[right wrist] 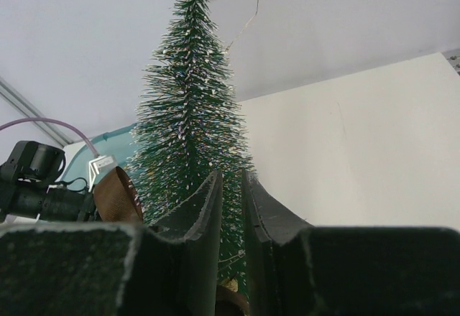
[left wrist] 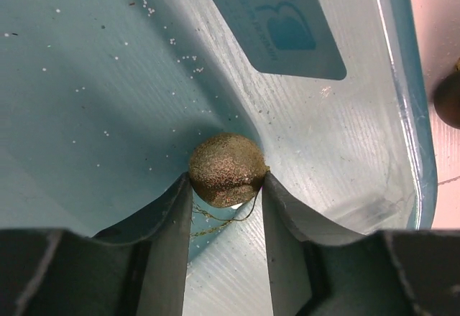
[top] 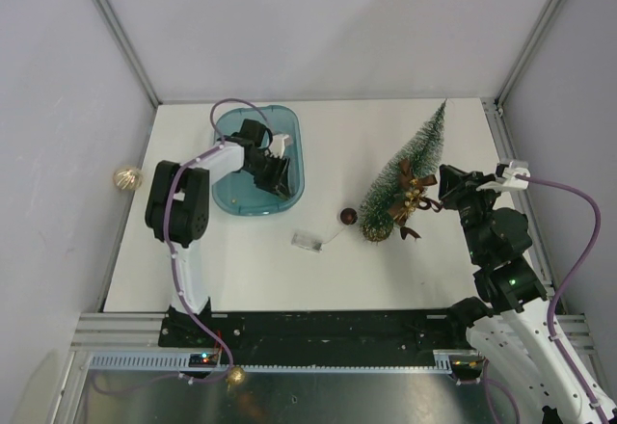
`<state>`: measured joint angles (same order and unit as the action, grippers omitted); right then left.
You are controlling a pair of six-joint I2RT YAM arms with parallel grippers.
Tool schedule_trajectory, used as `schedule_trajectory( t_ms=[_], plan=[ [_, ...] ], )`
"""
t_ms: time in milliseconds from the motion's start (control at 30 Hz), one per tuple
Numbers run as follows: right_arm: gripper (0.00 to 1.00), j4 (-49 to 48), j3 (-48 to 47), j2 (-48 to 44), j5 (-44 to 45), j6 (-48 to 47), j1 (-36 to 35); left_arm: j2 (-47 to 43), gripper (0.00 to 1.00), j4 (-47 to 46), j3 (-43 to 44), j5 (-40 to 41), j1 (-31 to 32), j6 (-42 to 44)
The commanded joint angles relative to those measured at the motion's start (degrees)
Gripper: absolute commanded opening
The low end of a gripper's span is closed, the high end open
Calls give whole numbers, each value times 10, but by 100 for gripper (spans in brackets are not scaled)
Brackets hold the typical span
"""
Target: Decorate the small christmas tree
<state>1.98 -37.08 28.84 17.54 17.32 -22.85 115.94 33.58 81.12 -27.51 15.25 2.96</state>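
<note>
Left jaws (left wrist: 227, 183) are pinching a glittery ball (left wrist: 226, 164) in the blue tray (top: 289, 135), far left. I am pointing at the upright tree (right wrist: 188, 100), standing at right on the worktop (top: 318, 270), with my nearer right jaws (right wrist: 231, 179).

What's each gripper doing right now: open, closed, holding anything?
Left gripper: closed on a small glittery ball in the blue tray.
Right gripper: jaws nearly together at the tree; cannot tell whether they grip anything.
</note>
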Motion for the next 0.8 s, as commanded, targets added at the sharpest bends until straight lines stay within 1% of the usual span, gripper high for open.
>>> schedule_trajectory(
  t_ms=[0, 167, 267, 400, 500, 633, 767],
  plan=[
    [22, -6, 0, -5, 4, -2, 2, -58, 36, -1, 2, 12, -11, 4],
    [22, -7, 0, -5, 3, -1, 2, -134, 34, 14, 38, -10, -16, 4],
    [21, -6, 0, -3, 3, 0, 2, -178, 34, 18, 61, -57, -12, -11],
    [22, -5, 0, 1, 1, 3, 1, -212, 35, 18, 78, -143, 19, -40],
    [21, -7, 0, 5, -1, 7, 1, -216, 37, 17, 93, -190, 62, -57],
    [21, -10, 0, 11, -3, 9, 1, -194, 39, 15, 128, -211, 120, -82],
    [21, -13, 0, 14, -6, 8, 1, -162, 40, 11, 167, -233, 161, -111]
  ],
)
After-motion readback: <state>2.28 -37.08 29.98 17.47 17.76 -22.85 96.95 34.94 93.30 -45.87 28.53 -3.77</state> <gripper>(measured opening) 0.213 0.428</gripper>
